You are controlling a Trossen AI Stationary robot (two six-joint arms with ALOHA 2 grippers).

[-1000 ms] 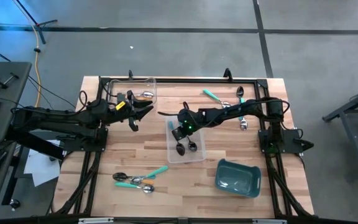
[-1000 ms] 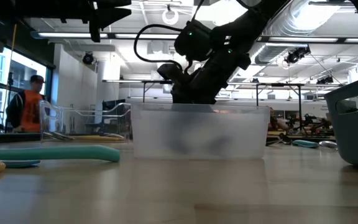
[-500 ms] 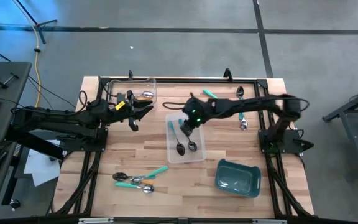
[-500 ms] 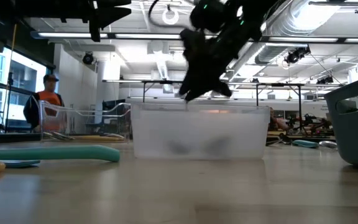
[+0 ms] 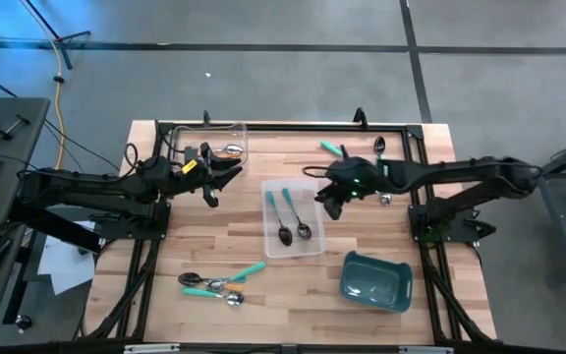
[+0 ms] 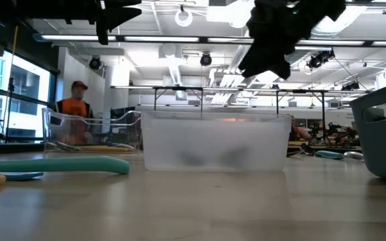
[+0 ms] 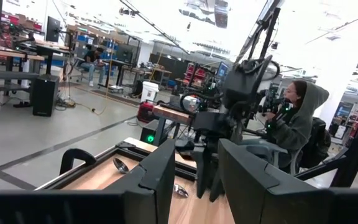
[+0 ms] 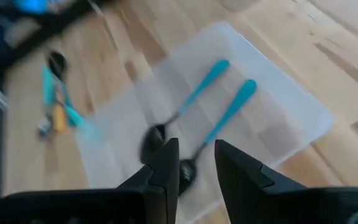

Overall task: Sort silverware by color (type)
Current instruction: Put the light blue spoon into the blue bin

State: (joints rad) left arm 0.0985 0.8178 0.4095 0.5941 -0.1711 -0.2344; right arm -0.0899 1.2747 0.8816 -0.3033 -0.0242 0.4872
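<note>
1. Two teal-handled spoons (image 5: 291,218) are lying side by side in the clear tray (image 5: 312,246) at mid-table, bowls toward the near edge.
2. The right gripper (image 5: 328,205) is hovering just right of that tray, its fingers (image 8: 166,165) slightly apart and gripping nothing.
3. More spoons (image 5: 214,283) are resting near the left front; others (image 5: 381,147) are lying at the far right.
4. The left gripper (image 5: 226,177) is waiting beside the far-left tray (image 5: 239,133), jaws slightly apart and empty.
</note>
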